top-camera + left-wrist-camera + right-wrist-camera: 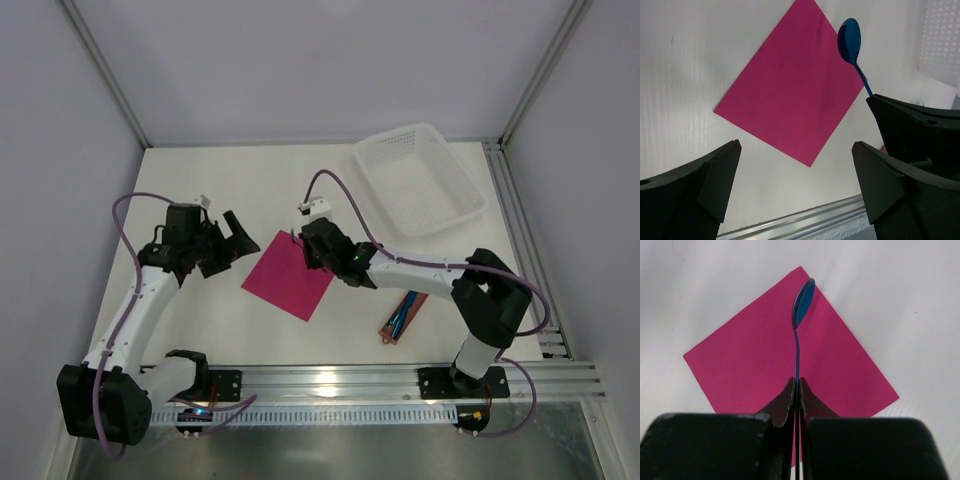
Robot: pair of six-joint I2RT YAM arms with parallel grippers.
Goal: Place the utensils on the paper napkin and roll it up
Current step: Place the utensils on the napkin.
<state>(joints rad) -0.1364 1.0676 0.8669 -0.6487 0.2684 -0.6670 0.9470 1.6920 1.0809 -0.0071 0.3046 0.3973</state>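
Right gripper (797,385): jaws pinched tight on the handle of the blue spoon (802,305); bowl edge-on above the napkin's far corner
Left gripper (795,146): jaws spread wide, holding nothing; just left of the napkin
Paper napkin (288,278): magenta, flat on the table (200,180), set diagonally between both grippers
Remaining blue utensils (403,312): on the reddish-brown sleeve (392,333), well apart from the napkin

Bright, even light falls from overhead on my white surface (230,180), leaving only faint soft shadows and a glare patch on the silver aluminium rail (322,378), while my black pincer fingers (715,445) loom soft and blurred in both wrist views.
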